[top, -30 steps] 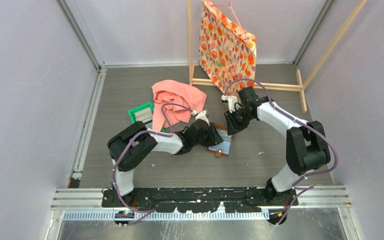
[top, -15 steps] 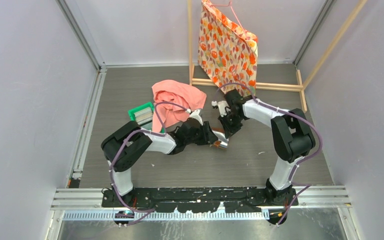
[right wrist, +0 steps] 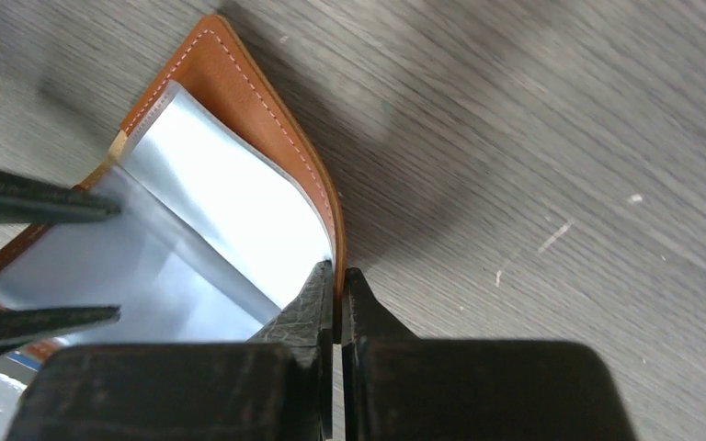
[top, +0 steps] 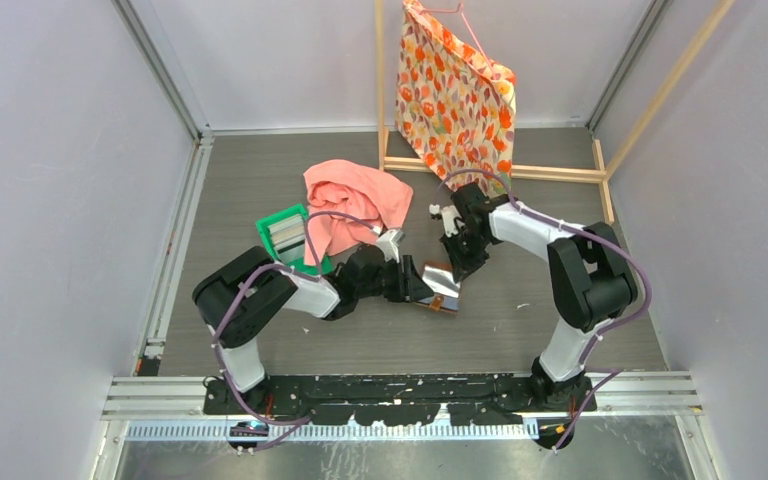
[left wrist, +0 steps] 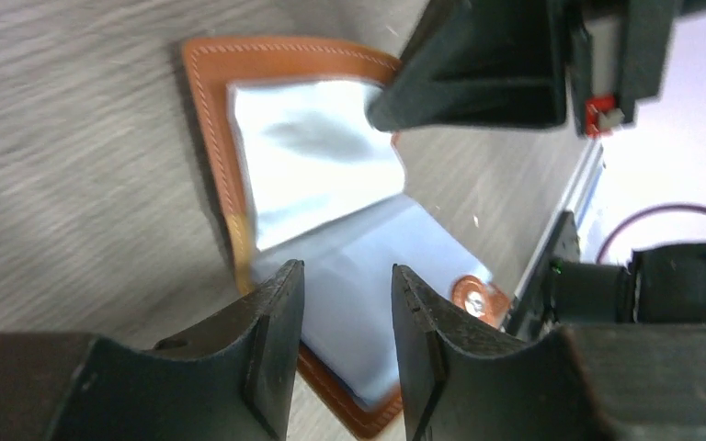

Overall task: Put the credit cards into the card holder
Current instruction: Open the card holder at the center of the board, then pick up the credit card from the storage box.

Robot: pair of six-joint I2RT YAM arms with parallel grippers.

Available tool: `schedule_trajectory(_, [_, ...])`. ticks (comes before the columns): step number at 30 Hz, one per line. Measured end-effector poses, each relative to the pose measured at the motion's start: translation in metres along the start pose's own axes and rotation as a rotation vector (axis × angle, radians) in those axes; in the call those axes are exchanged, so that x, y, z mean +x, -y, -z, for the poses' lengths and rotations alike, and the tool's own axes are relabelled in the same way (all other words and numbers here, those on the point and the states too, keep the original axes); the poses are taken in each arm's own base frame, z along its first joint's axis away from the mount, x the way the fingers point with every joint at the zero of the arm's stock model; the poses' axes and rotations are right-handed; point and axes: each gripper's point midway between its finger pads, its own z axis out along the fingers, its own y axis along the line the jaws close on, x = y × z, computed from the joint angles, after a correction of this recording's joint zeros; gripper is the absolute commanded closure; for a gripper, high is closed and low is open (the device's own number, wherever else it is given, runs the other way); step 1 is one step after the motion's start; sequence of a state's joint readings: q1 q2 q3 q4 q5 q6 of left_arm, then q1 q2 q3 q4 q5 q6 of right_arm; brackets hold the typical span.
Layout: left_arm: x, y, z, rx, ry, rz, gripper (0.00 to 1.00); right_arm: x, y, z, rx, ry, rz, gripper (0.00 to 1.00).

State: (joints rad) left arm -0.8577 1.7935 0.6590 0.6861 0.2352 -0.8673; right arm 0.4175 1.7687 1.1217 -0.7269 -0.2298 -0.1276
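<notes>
Right wrist: right fingers (right wrist: 314, 299) are clamping the open brown leather card holder (right wrist: 207, 197) by its rim, steadying it; left fingers (left wrist: 271, 322) are hovering apart.

No legible text anywhere.

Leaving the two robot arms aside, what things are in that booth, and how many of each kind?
wallet: 1
pink cloth: 1
patterned cloth: 1
green tray: 1
wooden frame: 1
pink clothes hanger: 1
Total: 6 (the pale contents of the tray are too small to count)
</notes>
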Motion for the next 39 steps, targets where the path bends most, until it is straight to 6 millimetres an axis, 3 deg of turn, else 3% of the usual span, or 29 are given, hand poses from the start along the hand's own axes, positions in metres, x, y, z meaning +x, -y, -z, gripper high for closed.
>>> schedule_trajectory(6, [0.017,0.023,0.013,0.106,-0.104,-0.070,0.58,-0.004,0.008,0.011,-0.006,0.071,-0.117,0.99])
schedule_trajectory(11, [0.039,0.020,0.016,0.079,-0.217,-0.101,0.59,-0.010,0.010,0.014,-0.046,0.120,-0.223,0.99])
schedule_trajectory(15, [0.043,0.011,0.013,0.029,-0.257,-0.098,0.63,-0.007,0.014,0.014,-0.087,0.124,-0.321,0.99])
schedule_trajectory(23, [0.023,-0.007,0.002,-0.076,-0.251,-0.024,0.71,0.003,0.031,-0.002,-0.129,0.077,-0.495,0.81])
schedule_trajectory(31, [0.001,-0.022,0.000,-0.124,-0.255,0.013,0.71,-0.002,0.023,-0.001,-0.209,0.070,-0.507,0.69])
schedule_trajectory(35, [-0.003,-0.024,0.003,-0.152,-0.252,-0.016,0.70,-0.008,0.010,0.010,-0.268,0.104,-0.464,0.63])
schedule_trajectory(39, [-0.007,-0.035,0.022,-0.235,-0.249,-0.051,0.69,-0.020,-0.002,0.035,-0.312,0.189,-0.384,0.62])
